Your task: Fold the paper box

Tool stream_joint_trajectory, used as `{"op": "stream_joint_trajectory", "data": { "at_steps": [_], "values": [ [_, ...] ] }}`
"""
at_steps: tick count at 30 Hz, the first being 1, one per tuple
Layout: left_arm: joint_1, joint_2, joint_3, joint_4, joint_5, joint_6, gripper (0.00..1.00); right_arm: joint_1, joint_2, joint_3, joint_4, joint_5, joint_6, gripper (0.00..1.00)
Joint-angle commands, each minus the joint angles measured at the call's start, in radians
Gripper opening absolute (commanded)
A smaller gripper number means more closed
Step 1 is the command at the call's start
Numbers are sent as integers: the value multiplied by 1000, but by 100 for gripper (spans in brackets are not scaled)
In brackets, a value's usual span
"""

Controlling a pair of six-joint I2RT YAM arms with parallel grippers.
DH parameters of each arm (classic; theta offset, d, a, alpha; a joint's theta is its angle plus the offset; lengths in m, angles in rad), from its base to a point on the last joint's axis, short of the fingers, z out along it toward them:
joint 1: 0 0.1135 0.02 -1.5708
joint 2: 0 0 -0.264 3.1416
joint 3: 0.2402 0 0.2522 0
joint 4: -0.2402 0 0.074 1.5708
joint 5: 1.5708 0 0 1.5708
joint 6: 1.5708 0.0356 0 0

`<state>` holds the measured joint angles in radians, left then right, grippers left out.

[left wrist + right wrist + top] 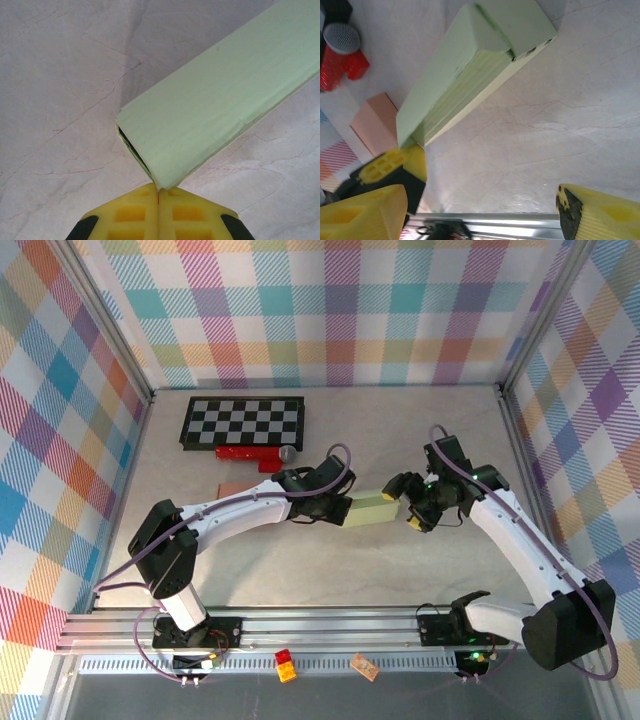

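Left gripper clamped tight on the near corner of the pale green paper box, which stretches away ahead of its fingertips; right gripper spread wide, holding nothing, the box's other end just beyond its jaws

**No readable text**

No lettering, label, brand or number is legible in any view. The paper box at centre has plain green faces. The checkerboard at 11 o'clock carries squares only. The orange tag at 6 o'clock is too small to read.
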<state>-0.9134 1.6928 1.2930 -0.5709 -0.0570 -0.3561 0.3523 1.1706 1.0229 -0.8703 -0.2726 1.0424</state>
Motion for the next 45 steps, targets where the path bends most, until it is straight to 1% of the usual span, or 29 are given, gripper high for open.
{"op": "stream_joint_trajectory", "data": {
  "at_steps": [1,7,13,18,23,32,34,37,41,45],
  "values": [
    [-12,8,32,-27,-17,-21,0,-31,11,-23,96,-88,104,78],
    [-16,19,47,-39,-22,-22,0,-90,45,-29,133,-105,143,75],
    [-16,29,62,-49,-21,-21,1,-138,79,-96,207,-148,178,69],
    [-16,31,62,-49,-23,-23,1,-157,114,-91,208,-151,143,68],
    [-17,31,56,-46,-25,-22,1,-179,125,-123,226,-154,133,66],
    [-16,36,56,-44,-23,-30,4,-182,137,-152,216,-148,110,58],
    [-16,34,57,-46,-19,-29,8,-182,135,-163,219,-148,107,57],
    [-18,27,65,-63,-23,-32,21,-182,136,-168,217,-147,101,56],
    [-18,3,68,-73,-16,-38,33,-183,139,-171,215,-141,94,55],
    [-18,-21,72,-81,10,-57,39,-181,144,-168,214,-141,90,55]
  ]
}}
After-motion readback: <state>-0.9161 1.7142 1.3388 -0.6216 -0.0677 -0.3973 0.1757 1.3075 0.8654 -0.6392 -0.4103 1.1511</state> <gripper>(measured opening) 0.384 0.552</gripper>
